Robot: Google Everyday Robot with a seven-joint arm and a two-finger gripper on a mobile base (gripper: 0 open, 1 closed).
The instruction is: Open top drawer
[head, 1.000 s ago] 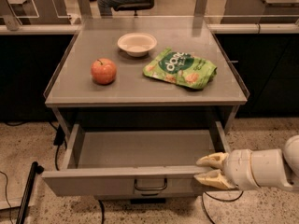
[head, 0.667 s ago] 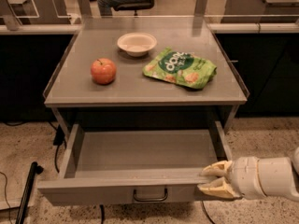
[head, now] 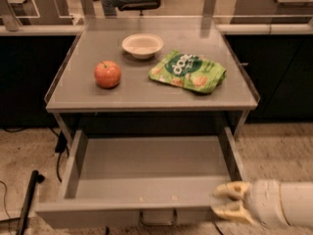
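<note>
Below the tabletop (head: 146, 89), found top drawer (head: 151, 165) standing far out, centre handle (head: 157, 219) untouched. Judged main risks as racking and jamming from an off-centre pull at the corner, or overrunning the slides if hauled further. Saw gripper (head: 226, 200) at the front-right corner, fingers (head: 229, 190) closed, seemingly clasping the drawer front's edge.
</note>
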